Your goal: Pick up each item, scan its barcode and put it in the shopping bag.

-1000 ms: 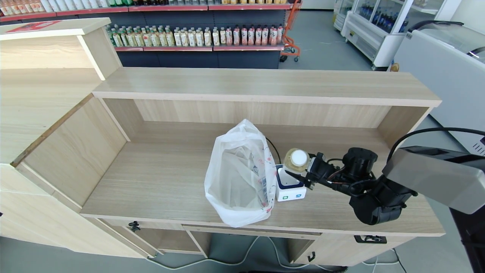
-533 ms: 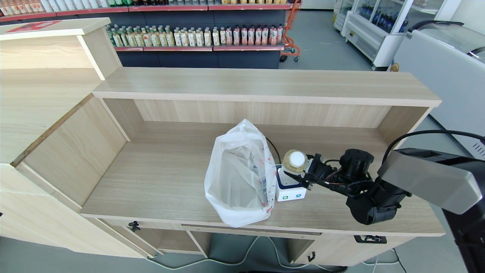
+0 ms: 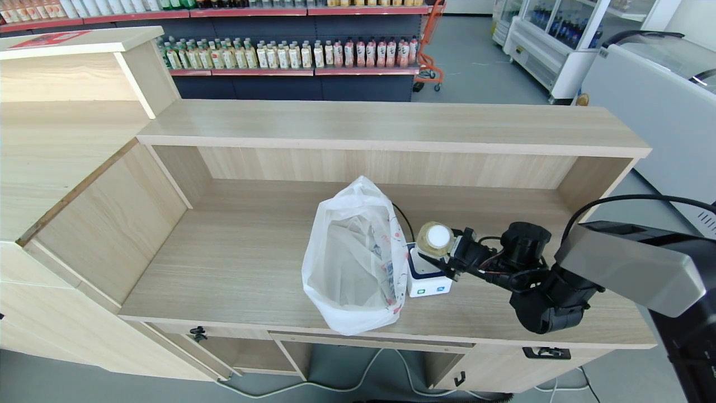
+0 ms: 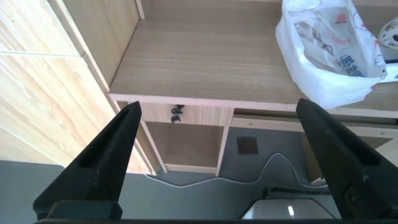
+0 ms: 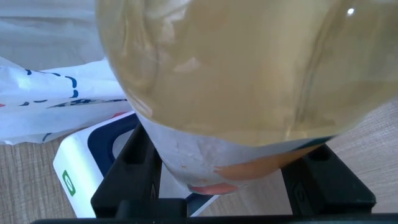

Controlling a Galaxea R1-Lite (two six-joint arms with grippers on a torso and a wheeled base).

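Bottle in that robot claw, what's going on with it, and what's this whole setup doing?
The robot is working at a wooden checkout counter. Its right gripper is shut on a white-capped bottle of yellowish drink, holding it upright just over a small white-and-blue scanner. An open plastic shopping bag stands right beside the scanner; the bottle is not in it yet. The left gripper hangs open and empty, off the counter's front.

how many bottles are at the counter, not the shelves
1: the bottle in the right hand, held over the scanner beside the bag. Others may be hidden inside the bag.
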